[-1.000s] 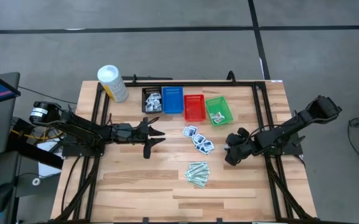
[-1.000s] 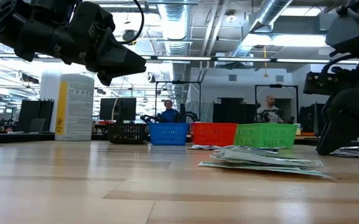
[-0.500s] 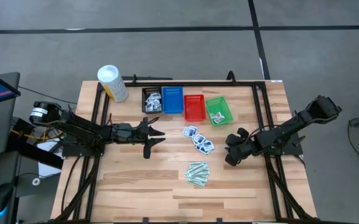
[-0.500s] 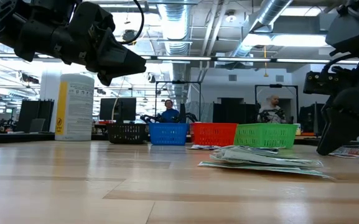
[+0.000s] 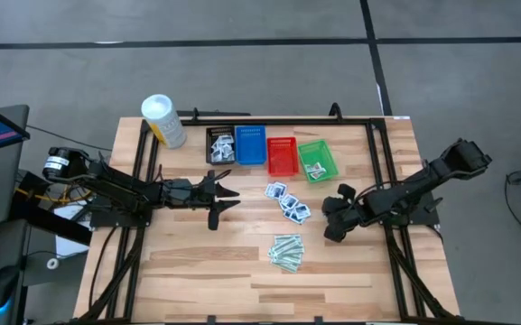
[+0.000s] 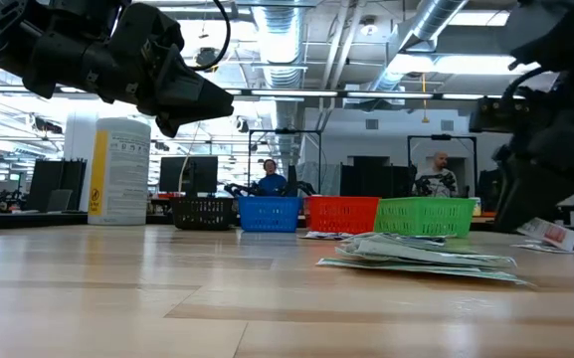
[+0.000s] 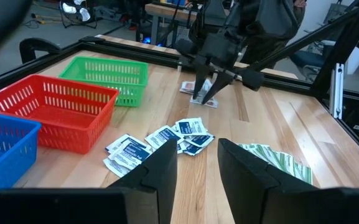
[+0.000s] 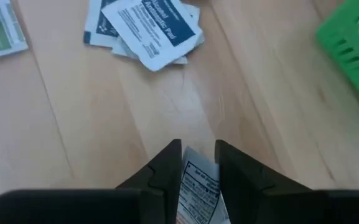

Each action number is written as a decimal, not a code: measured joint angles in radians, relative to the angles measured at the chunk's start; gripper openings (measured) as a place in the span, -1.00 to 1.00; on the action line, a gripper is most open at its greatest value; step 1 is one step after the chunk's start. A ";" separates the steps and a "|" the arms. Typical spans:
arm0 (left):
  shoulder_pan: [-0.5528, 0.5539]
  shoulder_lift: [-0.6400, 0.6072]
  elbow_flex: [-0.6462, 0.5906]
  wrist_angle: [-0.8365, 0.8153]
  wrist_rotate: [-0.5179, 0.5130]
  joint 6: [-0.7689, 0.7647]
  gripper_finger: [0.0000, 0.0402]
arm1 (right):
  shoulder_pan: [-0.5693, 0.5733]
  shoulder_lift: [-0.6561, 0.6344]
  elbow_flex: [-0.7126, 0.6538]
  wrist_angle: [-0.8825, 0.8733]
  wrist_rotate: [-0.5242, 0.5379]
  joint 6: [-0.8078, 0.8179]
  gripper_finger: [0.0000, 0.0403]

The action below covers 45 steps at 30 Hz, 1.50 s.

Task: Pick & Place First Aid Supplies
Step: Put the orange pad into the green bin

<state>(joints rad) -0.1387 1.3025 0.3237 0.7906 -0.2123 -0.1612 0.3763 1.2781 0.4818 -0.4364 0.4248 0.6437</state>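
High view: on the slatted wood table, four mesh baskets sit at 12 o'clock; flat white packets lie at centre, pale-green strips at 6 o'clock. Right gripper is at 3 o'clock, left gripper at 9 o'clock.

Low view: the strips form a thin flat heap; a packet hangs tilted under the right arm.

Left wrist: its dark fingers stand apart, empty.

Right wrist: fingers pinch a printed paper packet above bare wood.
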 joint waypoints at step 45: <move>0.000 0.000 0.000 -0.005 0.000 0.000 -0.42 | -0.111 -0.003 0.104 -0.038 0.075 -0.145 -0.99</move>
<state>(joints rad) -0.1390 1.3025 0.3237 0.7853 -0.2119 -0.1609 0.2653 1.2754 0.5854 -0.4744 0.5002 0.4989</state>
